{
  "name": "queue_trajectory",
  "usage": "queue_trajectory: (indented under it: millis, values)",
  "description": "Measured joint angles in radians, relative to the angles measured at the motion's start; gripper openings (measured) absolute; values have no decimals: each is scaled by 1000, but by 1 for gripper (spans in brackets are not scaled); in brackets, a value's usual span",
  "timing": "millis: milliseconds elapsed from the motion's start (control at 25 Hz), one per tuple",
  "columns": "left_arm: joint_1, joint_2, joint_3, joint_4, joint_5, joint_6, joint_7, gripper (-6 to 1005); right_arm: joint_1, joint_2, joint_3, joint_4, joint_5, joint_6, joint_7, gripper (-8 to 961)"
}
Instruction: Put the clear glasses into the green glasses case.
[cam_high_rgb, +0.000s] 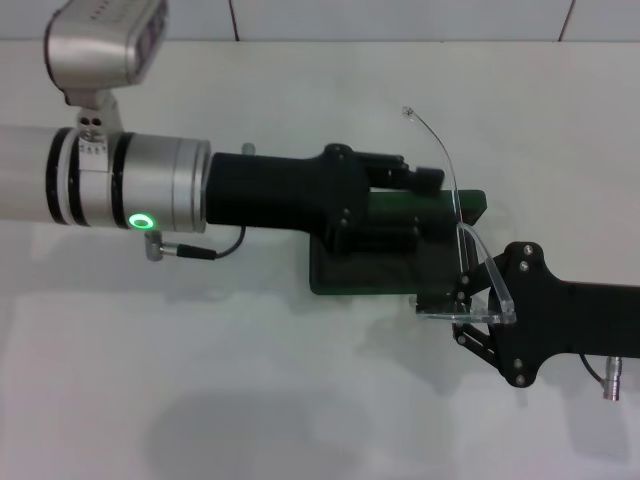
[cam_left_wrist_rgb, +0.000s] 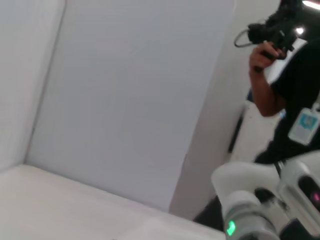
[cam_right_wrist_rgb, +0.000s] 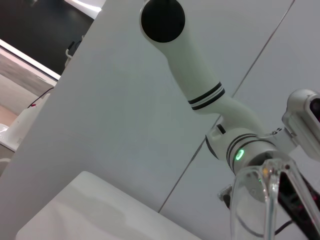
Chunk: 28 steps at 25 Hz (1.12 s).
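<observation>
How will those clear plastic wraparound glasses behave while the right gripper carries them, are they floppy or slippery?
The clear plastic wraparound glasses look light: thin lens, slim arms. One thin arm sticks out unsupported beyond the dark green hard-shell glasses case, so it will probably flex or snag if bumped. The smooth plastic may slip or pivot in the right gripper, which seems to hold them by one end.

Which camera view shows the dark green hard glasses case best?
The head view: the dark green hard glasses case lies on the white table, partly under the left hand. Neither wrist view shows it.

White arms, silver wrist cuff, green ring light, black grippers.
</observation>
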<state>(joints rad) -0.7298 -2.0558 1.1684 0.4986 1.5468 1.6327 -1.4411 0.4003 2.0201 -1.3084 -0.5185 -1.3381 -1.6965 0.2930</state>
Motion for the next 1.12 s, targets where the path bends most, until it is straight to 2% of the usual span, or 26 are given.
queue_trajectory:
  millis: [80,160,280,520,760,1120]
  values:
    - [3,-3,-23,0,-7,-2,-7,591,0,0,0,0,0,0,0,20]
    - [5,-16,-42,0,-13,0,-18,591,0,0,0,0,-1,0,0,20]
    - [0,-29,-37,-3,-16,1,-38,591,0,0,0,0,-2,0,0,20]
    - [-20,-31,-27,-24,-9,1,-111,591,4,0,0,0,-3,1,0,20]
    - [-32,-31,37,-24,-8,-4,-172,592,7,0,0,0,-3,3,0,21]
    - [-33,-32,69,-25,-8,-5,-199,592,8,0,0,0,-3,8,0,21]
